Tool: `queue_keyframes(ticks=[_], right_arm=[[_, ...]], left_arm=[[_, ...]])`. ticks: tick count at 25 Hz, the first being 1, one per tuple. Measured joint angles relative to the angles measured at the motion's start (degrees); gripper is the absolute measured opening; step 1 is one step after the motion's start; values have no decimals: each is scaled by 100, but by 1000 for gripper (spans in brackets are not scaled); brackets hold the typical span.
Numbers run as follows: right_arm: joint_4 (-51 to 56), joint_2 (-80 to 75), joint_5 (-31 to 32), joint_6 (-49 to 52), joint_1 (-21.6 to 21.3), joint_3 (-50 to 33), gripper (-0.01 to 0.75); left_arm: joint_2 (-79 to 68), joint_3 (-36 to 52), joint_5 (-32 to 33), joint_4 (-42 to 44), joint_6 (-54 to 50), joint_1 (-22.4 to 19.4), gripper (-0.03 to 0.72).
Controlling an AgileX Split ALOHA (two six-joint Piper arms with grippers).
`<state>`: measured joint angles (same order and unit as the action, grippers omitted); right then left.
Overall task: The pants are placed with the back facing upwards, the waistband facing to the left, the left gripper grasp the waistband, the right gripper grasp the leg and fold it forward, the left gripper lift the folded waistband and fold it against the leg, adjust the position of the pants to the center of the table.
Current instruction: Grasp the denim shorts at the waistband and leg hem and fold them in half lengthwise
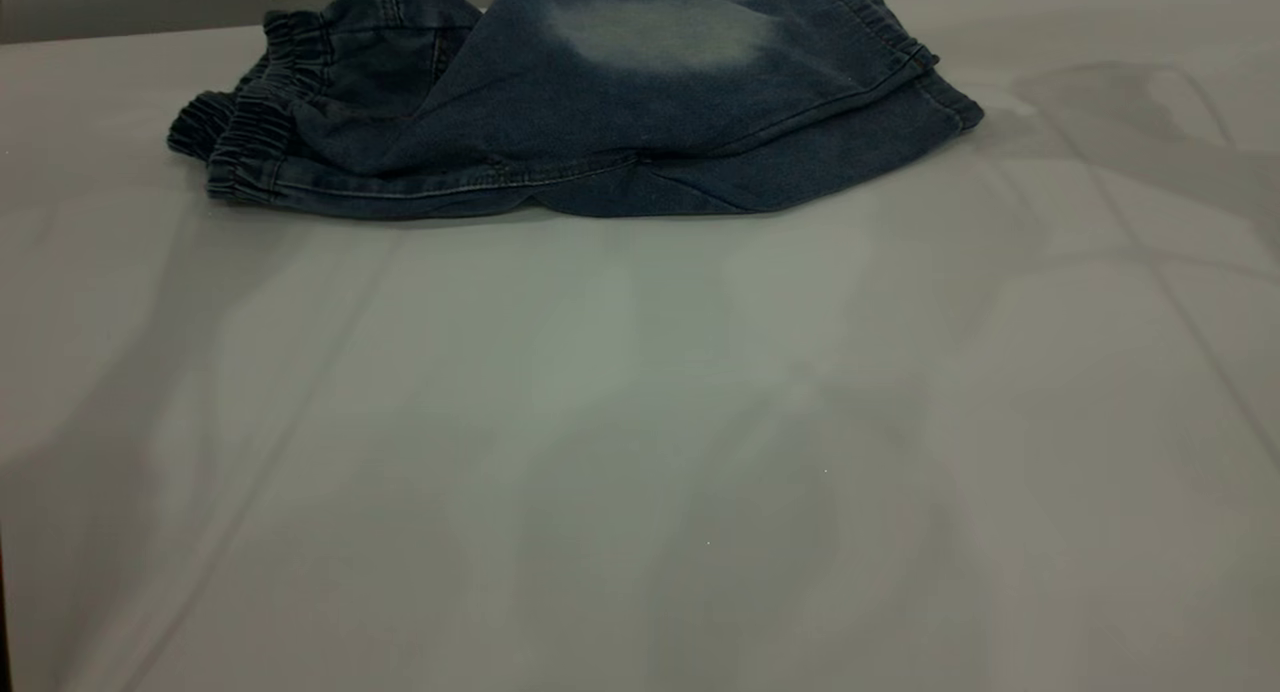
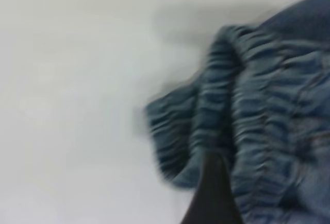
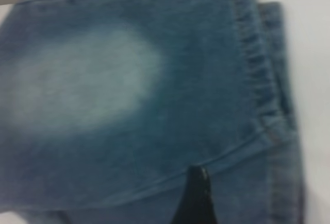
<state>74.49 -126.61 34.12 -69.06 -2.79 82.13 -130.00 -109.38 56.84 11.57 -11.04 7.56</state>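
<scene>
the faded blue denim pants [image 1: 600, 122] are lying folded on the plain white surface [image 1: 640, 452], ruched waistband [image 1: 250, 137] leftward; each black claw's opening cannot be told.

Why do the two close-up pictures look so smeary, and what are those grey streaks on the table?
Left wrist view: the waistband is smeared, and so is the dark left gripper. Right wrist view: soft, the pants and right gripper lack crisp edges. Exterior view: sharper but dim, with long faint shadows crossing the table.
</scene>
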Motion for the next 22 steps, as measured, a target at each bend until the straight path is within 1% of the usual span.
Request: queue_keyframes(ticks=[3,6,11,15,19,22], right_arm=[[-7,85,152,5,55,0,520],[-114,112,254,126,130,0,520],[-766,112,259,662,171,0,520],[-1196,144,217,954,171,12,520],[-1326,150,313,1124,171,215,520],[-1558,150,548,1438,171,449,520]], left_arm=[[2,-267,798,453,5,-4,498],[2,-268,1248,660,5,-79,498],[2,-268,1302,631,29,-274,498],[166,-268,1315,461,314,-567,498],[545,-272,1310,-225,814,-863,498],[771,-278,1007,-923,1362,-1152,498]])
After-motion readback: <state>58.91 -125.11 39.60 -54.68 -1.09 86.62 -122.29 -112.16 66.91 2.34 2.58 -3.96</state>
